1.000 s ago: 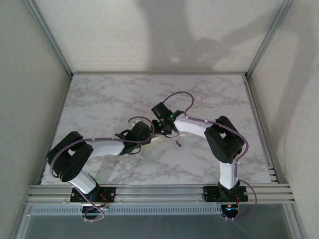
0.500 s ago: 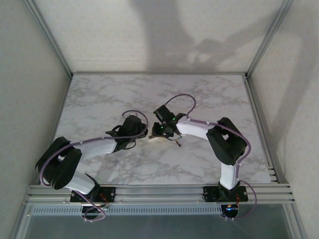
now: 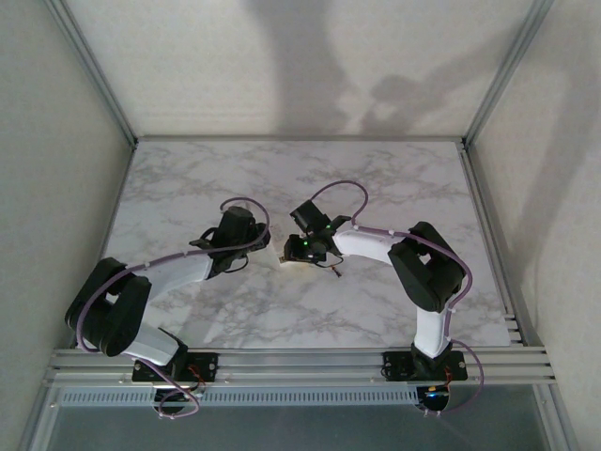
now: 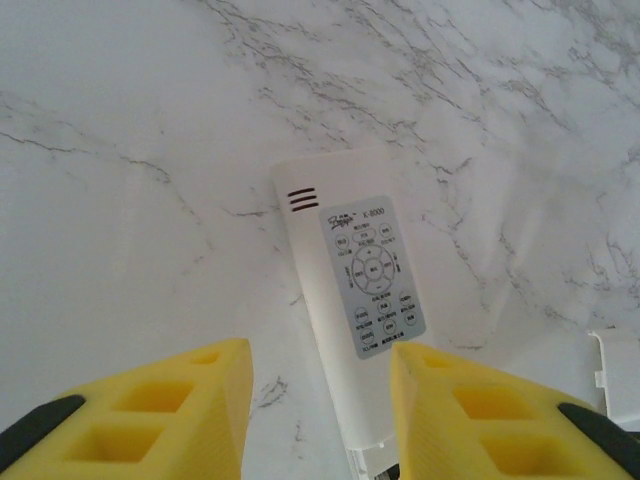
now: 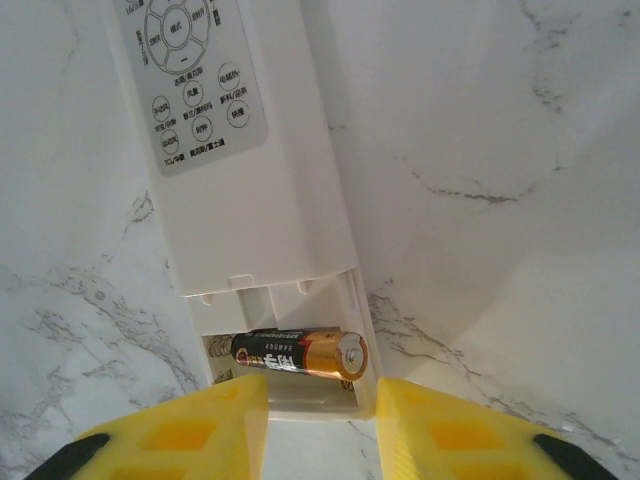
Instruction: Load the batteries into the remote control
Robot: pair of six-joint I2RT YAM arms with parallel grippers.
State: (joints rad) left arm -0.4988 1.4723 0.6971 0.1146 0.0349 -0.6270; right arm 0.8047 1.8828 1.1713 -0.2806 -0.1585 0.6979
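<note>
The white remote control [image 5: 250, 170] lies flat on the marble, its battery bay open at the near end. One of the batteries [image 5: 300, 352] lies across that bay, copper end to the right. My right gripper [image 5: 320, 420] hovers open just over that end, nothing between its yellow fingers. In the left wrist view the remote control [image 4: 345, 320] runs up between my left gripper's [image 4: 320, 400] open fingers, closer to the right one and apart from the left. From above, the left gripper [image 3: 260, 242] and right gripper [image 3: 293, 252] face each other mid-table. A second battery [image 3: 335, 271] lies on the table beside the right gripper.
A loose white plastic piece [image 4: 617, 365] lies on the marble right of the remote. Grey-veined marble table [image 3: 188, 178] with white walls on three sides and a metal rail along the near edge.
My left arm has drawn back to the left, away from the right gripper. The right gripper has barely moved and its jaws have widened.
</note>
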